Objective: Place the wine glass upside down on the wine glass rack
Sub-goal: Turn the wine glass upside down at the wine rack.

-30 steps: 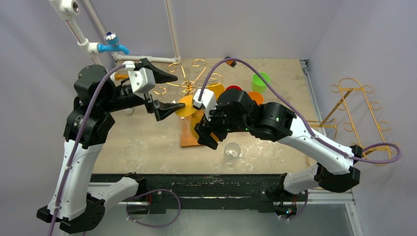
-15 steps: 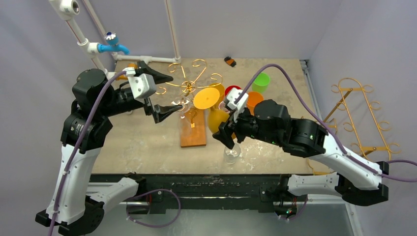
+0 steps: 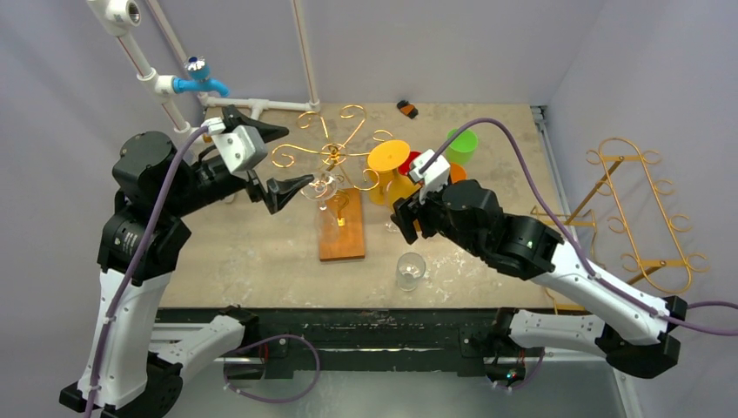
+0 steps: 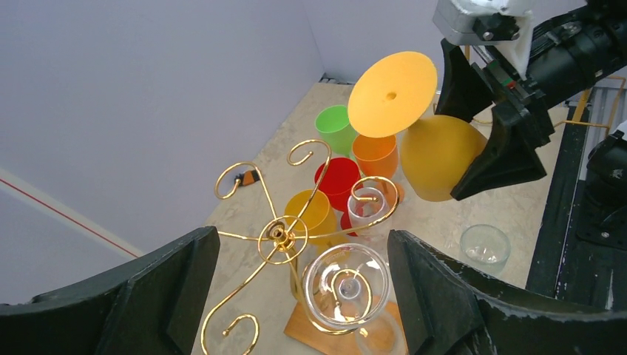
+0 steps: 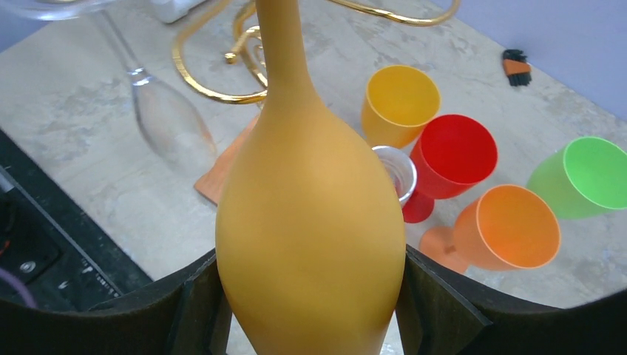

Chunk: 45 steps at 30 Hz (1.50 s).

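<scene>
Yellow wine glass [image 5: 310, 185], foot up, clamped at its bowl by right gripper [image 3: 407, 216] beside the gold rack [image 3: 335, 155]. Advise sliding the stem level into a free hook. Left gripper [image 3: 278, 158] spread, empty.

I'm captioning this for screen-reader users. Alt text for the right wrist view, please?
The right gripper holds a yellow wine glass by its bowl, stem pointing away toward a gold wire rack. Behind, on the table, stand a yellow cup, red cup, orange cup and green cup; a clear wine glass is at upper left.
</scene>
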Each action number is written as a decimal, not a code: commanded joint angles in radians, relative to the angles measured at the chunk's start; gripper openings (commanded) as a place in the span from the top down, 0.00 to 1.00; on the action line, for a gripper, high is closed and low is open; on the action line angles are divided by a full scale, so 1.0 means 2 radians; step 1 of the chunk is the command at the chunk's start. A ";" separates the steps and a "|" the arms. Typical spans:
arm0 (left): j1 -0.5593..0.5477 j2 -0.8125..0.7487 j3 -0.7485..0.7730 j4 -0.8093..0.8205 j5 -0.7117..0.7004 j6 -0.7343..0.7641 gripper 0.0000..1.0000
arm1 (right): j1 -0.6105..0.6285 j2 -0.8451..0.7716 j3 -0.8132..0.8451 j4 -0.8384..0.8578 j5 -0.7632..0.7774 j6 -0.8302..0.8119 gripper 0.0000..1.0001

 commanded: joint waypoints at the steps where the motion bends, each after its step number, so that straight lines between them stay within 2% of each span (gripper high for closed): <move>1: -0.001 -0.009 0.000 -0.001 -0.022 -0.010 0.10 | -0.044 -0.003 -0.018 0.050 -0.029 -0.015 1.00; 31: -0.001 -0.022 -0.021 -0.016 -0.035 0.009 0.12 | -0.057 0.085 -0.068 0.133 -0.103 -0.031 1.00; 40: -0.001 -0.010 -0.063 -0.032 -0.105 0.066 0.16 | -0.067 0.074 -0.069 0.136 -0.090 -0.034 1.00; 45: -0.001 -0.002 -0.071 -0.024 -0.127 0.066 0.18 | -0.067 0.074 -0.074 0.142 -0.105 -0.033 1.00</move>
